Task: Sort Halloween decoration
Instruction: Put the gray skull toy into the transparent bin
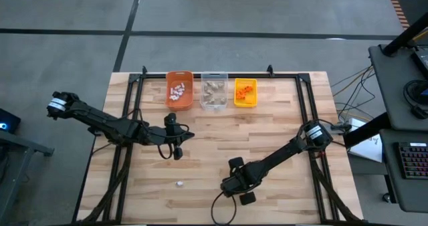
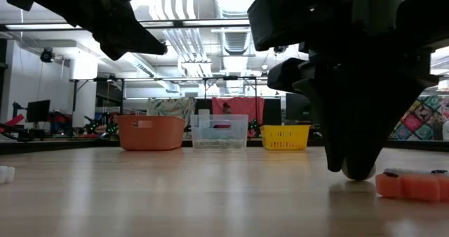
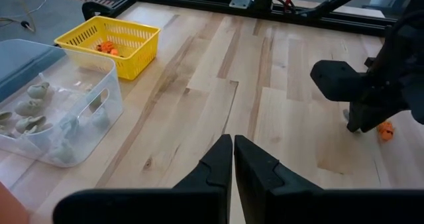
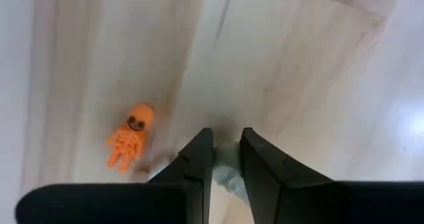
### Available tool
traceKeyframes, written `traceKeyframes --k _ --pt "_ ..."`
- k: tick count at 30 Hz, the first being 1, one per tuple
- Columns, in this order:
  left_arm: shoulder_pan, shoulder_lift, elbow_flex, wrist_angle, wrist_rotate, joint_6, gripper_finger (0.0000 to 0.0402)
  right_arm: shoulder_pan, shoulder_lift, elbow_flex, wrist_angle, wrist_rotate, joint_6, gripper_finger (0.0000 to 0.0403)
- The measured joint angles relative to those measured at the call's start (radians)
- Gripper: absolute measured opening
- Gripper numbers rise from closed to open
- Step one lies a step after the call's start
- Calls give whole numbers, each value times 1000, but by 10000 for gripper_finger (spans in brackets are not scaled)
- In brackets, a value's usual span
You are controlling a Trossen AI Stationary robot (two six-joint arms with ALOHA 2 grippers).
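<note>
My right gripper (image 4: 226, 159) points down at the near middle of the table (image 1: 281, 206) and is part open around a small pale grey trinket (image 4: 226, 166). An orange skeleton trinket (image 4: 129, 143) lies flat on the wood just beside it, also seen as the orange skeleton (image 2: 414, 186) in the low view. A white trinket (image 1: 179, 184) lies alone toward the near left. My left gripper (image 3: 233, 159) hovers shut above the table's middle left, touching nothing. White trinkets lie in the orange bin (image 1: 179, 89), grey-tan ones in the clear bin (image 1: 214, 91), orange ones in the yellow bin (image 1: 245, 93). My right gripper has the pale grey trinket (image 2: 359, 172) between its two fingertips (image 4: 199, 161), coming from above and pointing down. The trinket sits at the very tips, with its underside at the tabletop.
The three bins stand side by side along the far edge. A black frame (image 1: 304, 99) runs around the tabletop's sides. Bare wood lies between the bins and both grippers. A desk with a keyboard (image 1: 411, 169) stands off the table's right.
</note>
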Motion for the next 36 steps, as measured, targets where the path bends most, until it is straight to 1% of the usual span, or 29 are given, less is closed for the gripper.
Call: traceKeyframes --k 6,10,20,23,30,32,36 --pt "0 0 0 8 0 0 0 -32 -5 33 -71 1 -3 57" --pt "0 0 0 9 0 0 0 -60 -10 45 -89 1 -35 55" --pt "-8 -18 0 6 3 0 0 -181 -55 120 -110 3 -99 20" --pt "-20 -42 0 5 4 0 0 -224 -73 147 -112 3 -132 10" --pt "-49 -146 0 -19 4 0 0 -340 -81 230 -123 -6 -274 8" --pt "-58 -174 0 -43 3 0 0 -368 -81 235 -118 -41 -312 8" --pt "-74 -201 0 -90 3 0 0 -397 -81 224 -120 -52 -331 8"
